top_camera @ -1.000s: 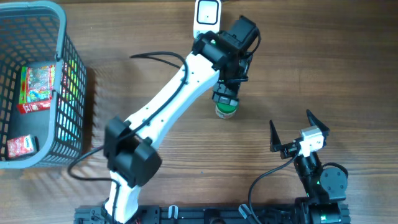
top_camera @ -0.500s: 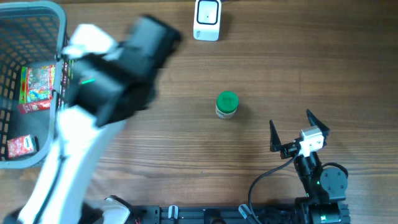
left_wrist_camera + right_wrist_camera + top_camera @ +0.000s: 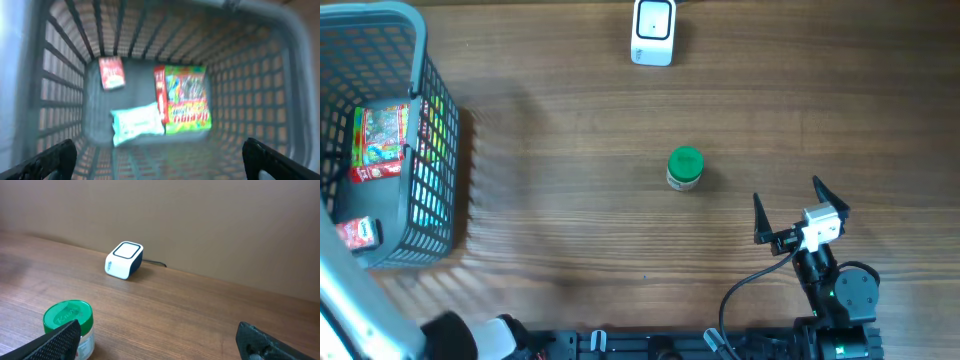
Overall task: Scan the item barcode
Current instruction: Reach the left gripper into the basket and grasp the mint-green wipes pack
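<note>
Hovering left gripper (image 3: 160,150): above the basket, looking down into it at a slant; jaws spread fully wide, nothing between them.
Right gripper (image 3: 787,195): by the near-right corner of the bench; jaws equally wide, empty, aimed toward the far edge.
Basket (image 3: 440,150): grey plastic lattice with a rounded rim, at the far-left corner of the bench.
Basket contents: colourful box (image 3: 187,100), flat carton with glossy print; teal packet (image 3: 137,122), soft film, touching the side of the box; red packet (image 3: 111,72), small and flat, apart from both.
Item to scan (judgement): one of these three, none yet lifted.
Key relation: colourful box in front of the left jaws, slightly off-centre; long axis crossing the line between the fingertips, so suited to closing across the narrow width.
Teal packet axis: nearly along that line, less favourable.
Nearer arm: left, by far; right well apart from the basket.
Jar (image 3: 685,168): green lid, pale body, upright cylinder, mid-bench, near the right gripper but not touching.
Scanner (image 3: 652,30): white rounded block with a dark-framed window, at the middle of the far edge, well apart from the basket.
Image quality: left wrist view blurred, print and barcodes unreadable.
</note>
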`<action>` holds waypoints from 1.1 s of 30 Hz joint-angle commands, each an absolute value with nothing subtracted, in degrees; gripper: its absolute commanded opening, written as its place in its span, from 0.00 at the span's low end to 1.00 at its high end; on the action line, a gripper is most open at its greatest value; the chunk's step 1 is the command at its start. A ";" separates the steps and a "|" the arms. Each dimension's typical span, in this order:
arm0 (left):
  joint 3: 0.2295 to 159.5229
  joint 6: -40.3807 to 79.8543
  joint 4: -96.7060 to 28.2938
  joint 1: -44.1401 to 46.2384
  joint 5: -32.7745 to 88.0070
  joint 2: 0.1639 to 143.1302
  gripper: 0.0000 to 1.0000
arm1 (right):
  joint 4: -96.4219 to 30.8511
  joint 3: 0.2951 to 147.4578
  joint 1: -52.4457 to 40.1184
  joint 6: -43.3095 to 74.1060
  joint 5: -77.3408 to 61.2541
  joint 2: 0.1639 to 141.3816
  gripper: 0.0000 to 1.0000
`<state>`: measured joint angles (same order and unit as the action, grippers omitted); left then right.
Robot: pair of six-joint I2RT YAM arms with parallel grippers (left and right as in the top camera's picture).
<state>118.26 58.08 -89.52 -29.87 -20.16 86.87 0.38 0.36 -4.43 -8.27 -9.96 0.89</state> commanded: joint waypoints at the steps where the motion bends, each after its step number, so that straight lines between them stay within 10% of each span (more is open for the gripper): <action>1: 118.80 45.95 -88.73 -35.90 -3.33 92.31 1.00 | 0.58 0.30 -4.67 -8.88 -8.99 0.58 1.00; 33: 67.75 51.29 -57.17 -38.83 -6.04 95.59 1.00 | 0.58 0.30 -4.67 -8.88 -8.99 0.58 1.00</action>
